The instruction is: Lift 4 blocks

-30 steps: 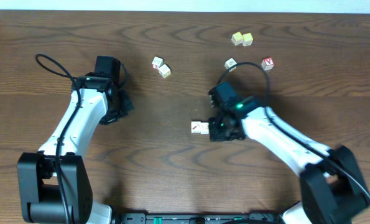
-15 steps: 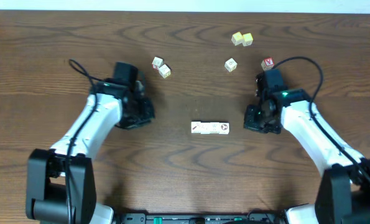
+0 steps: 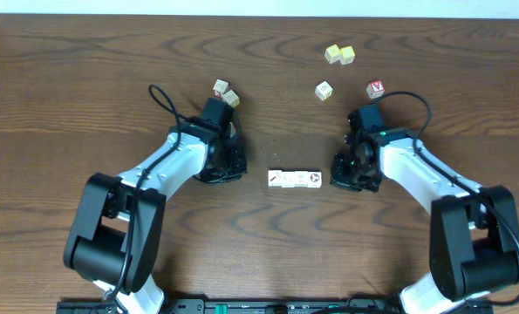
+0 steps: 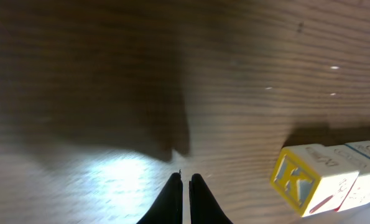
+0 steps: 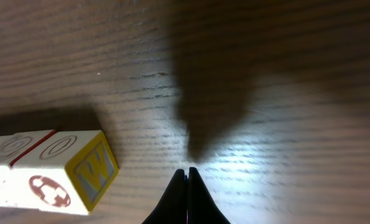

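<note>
Four whitish blocks [image 3: 295, 179] lie touching in one straight row at the middle of the table [image 3: 67, 52], their tops showing a red slash, a dark ring and other small marks. The left wrist camera catches the left end block [image 4: 291, 179], its end face yellow with a K; the right wrist camera catches the right end block [image 5: 96, 169], yellow with a W. The left gripper [image 3: 229, 168] sits near the row's left end, jaws pressed together on nothing. The right gripper [image 3: 341, 172] is just beside the right end, likewise closed and empty. Farther back lie six loose cubes: two pale cubes [image 3: 220, 87] by the left arm, two yellowish cubes [image 3: 332, 54], one single pale cube [image 3: 324, 90] and one red-bordered cube [image 3: 376, 88]
</note>
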Robot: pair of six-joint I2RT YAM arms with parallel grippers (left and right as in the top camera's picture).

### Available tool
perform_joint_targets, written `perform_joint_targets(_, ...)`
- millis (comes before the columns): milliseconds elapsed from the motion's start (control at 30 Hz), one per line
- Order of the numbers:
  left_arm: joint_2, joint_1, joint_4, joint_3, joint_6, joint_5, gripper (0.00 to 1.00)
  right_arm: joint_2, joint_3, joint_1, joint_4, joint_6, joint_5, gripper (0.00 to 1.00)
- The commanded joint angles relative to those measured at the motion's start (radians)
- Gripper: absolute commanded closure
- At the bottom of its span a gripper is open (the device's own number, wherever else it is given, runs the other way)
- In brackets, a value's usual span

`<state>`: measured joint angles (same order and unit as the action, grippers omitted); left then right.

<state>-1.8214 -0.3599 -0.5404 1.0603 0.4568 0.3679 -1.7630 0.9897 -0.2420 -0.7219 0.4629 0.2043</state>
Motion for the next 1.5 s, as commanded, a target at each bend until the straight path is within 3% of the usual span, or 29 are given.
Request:
perform_joint_targets(0, -0.035, -0.023, 0.034, -0.011, 0.017, 0.014, 0.93, -0.036, -0.005, -0.018, 0.019, -0.009, 0.051, 0.99)
perform_joint_targets(467, -0.103, -0.040, 0.148, -0.011, 0.023, 0.148, 0.93, -0.042, -0.005, -0.021, 0.087, -0.053, 0.149, 0.99)
perform_joint_targets(1467, -0.103, -0.098, 0.147, -0.011, 0.023, 0.154, 0.93, -0.042, -0.005, -0.034, 0.117, -0.061, 0.198, 0.99)
